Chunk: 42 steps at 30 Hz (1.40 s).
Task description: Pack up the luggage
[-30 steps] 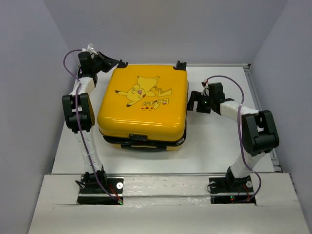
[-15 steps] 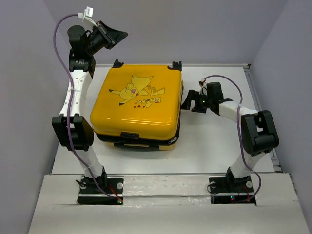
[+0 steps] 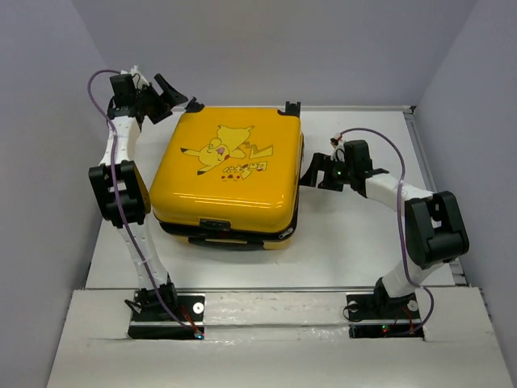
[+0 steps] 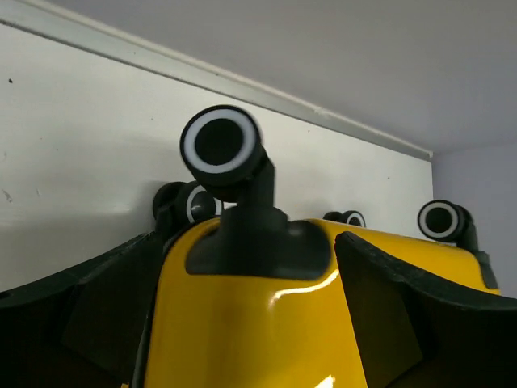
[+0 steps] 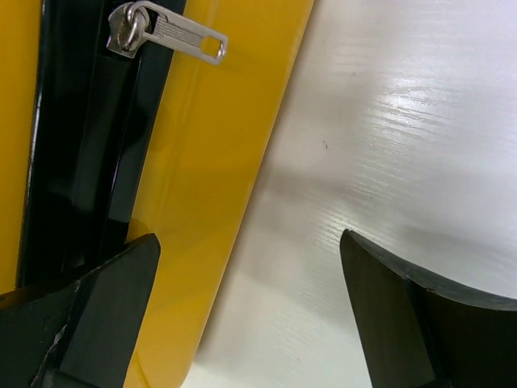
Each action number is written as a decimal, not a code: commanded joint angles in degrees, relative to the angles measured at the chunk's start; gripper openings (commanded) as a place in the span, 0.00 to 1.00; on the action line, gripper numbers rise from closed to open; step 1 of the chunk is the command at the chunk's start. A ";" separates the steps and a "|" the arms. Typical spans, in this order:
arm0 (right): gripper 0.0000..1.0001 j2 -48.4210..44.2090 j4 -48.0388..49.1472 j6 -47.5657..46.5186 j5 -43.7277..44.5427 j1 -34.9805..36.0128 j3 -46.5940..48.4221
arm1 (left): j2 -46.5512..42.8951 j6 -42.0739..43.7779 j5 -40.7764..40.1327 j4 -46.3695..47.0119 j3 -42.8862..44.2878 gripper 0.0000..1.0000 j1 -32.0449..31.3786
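I see the yellow suitcase (image 3: 230,174) lying flat mid-worktop (image 3: 355,234), cartoon side up. My left claw (image 3: 174,95) is spread around its far-left wheel (image 4: 220,145) corner. My right claw (image 3: 308,171) is spread just beside its right side, near the zipper pull (image 5: 166,31).

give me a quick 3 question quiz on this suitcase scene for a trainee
1. True or false: the luggage lies flat with its cartoon side up.
2. Which metal part shows on the luggage's side in the right wrist view? A) zipper pull B) padlock C) key
3. Fill in: the left gripper, open, straddles a black corner ____.
Key: 1 true; 2 A; 3 wheel.
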 commanded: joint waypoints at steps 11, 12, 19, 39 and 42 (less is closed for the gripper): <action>1.00 0.53 4.30 -0.55 -2.91 1.69 -0.53 | 20.95 -4.32 22.14 12.52 16.25 0.99 -6.75; 1.00 0.53 4.30 -0.46 -2.91 2.21 -0.53 | 21.04 -9.13 22.85 15.81 12.75 0.99 -6.83; 1.00 2.90 4.57 0.07 -3.52 2.21 0.43 | 22.27 -18.49 25.75 31.05 6.39 0.88 -7.10; 1.00 5.89 4.84 1.30 -7.04 3.80 6.31 | 4.36 -34.66 26.37 45.73 4.18 0.06 -7.01; 1.00 6.86 3.87 1.12 -7.12 3.80 7.99 | -0.22 -37.38 25.06 45.47 5.24 0.06 -7.01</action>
